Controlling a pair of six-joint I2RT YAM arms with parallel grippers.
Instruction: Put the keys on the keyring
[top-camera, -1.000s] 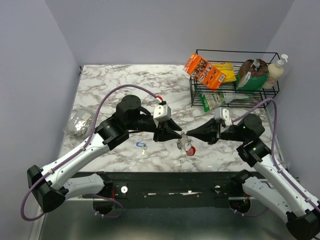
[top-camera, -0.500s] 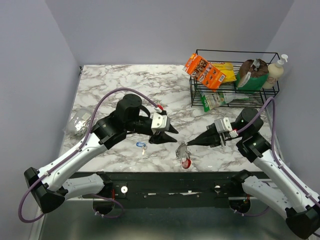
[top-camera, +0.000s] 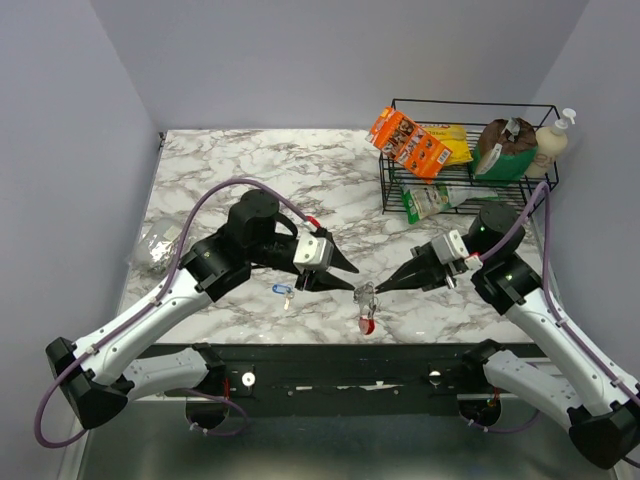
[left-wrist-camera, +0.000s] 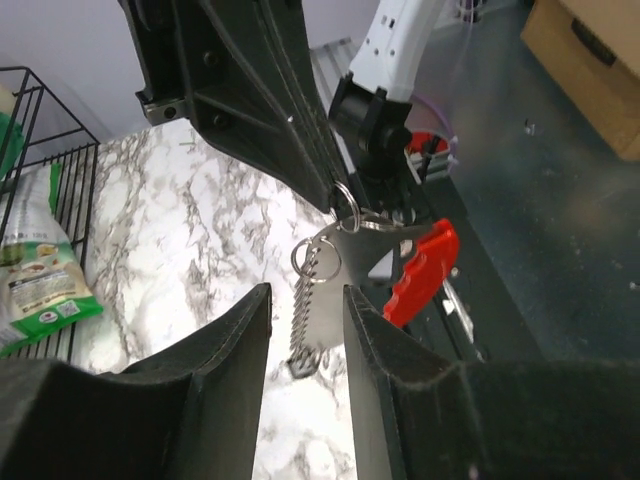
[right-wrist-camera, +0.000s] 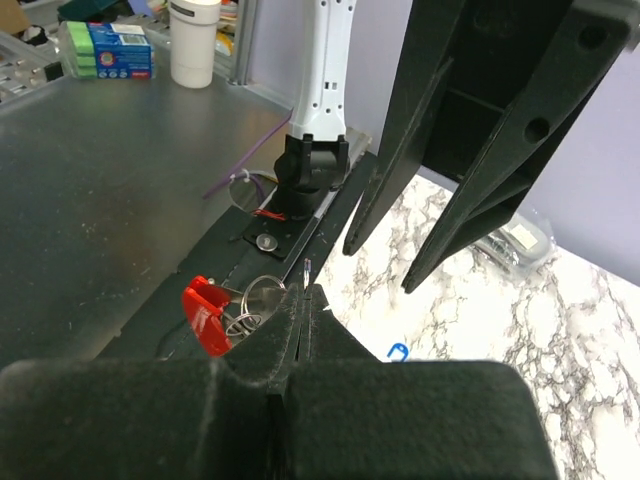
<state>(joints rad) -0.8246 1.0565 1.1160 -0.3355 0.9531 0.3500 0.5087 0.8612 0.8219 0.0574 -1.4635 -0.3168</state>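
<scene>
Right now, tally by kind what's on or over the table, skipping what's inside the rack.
Grippers: 2 (left gripper, right gripper)
Keyring: 1, pinched by the right gripper
Blue-headed key: 1, loose on the marble
Crumpled lump: 1
Wire rack: 1
Total: 6

Foreground: right fingers (right-wrist-camera: 272, 345), pressed together, pinching keyring (right-wrist-camera: 255, 296) at tips; wire loops and red plastic piece (right-wrist-camera: 205, 312) showing to left.
Upper right: left fingers (right-wrist-camera: 490, 170), parted, pointing down, apart from keyring.
Below: blue-headed key (right-wrist-camera: 397, 351), lying on marble surface (right-wrist-camera: 570, 330).
Far right: crumpled shiny lump (right-wrist-camera: 515, 240).
Background: white arm post (right-wrist-camera: 325, 80), white bottle (right-wrist-camera: 195, 40), blue-green box (right-wrist-camera: 105, 50).
</scene>
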